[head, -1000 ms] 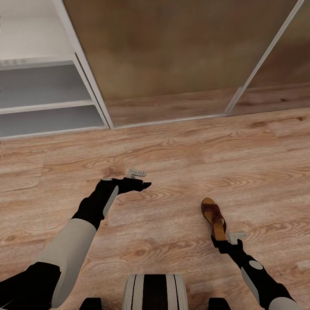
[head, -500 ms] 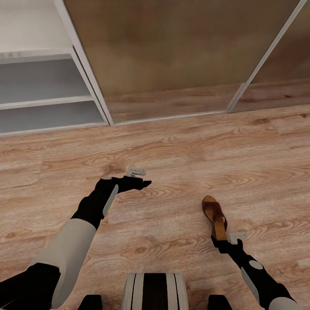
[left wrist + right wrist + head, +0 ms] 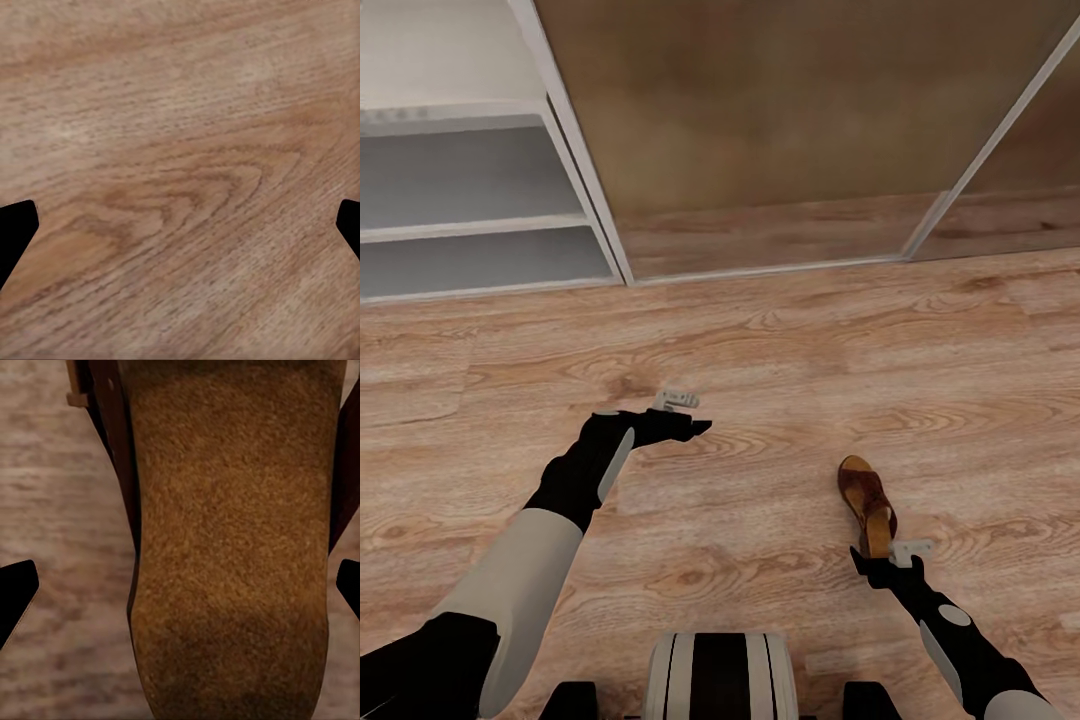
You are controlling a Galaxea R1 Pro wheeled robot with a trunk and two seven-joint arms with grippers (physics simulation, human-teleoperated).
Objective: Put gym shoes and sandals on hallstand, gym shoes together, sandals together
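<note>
Head view, swept left to right. At 10 o'clock we log the pale-grey shoe rack with two open shelf levels, both bare where we can see them. At 12 o'clock, running toward 2, stands the brown sliding-door wardrobe with pale frame rails; it borders the rack on its right side.

The warm light-brown wood-plank corridor floor covers the middle and lower field.

Our left gripper sits near centre, toward 9 o'clock, over bare planks. In the left wrist view its two black fingertips lie at opposite edges, spread wide, with only wood grain between them: nothing is held.

At 6 o'clock the grey-and-black robot base is visible.

At 4 o'clock lies one dark brown leather sandal with a tan footbed, flat on the floor, its long axis pointing roughly from 11 to 5. Our right gripper is just beside its heel end. In the right wrist view the tan footbed lies between the parted black fingertips. We cannot tell whether they touch the sandal.
</note>
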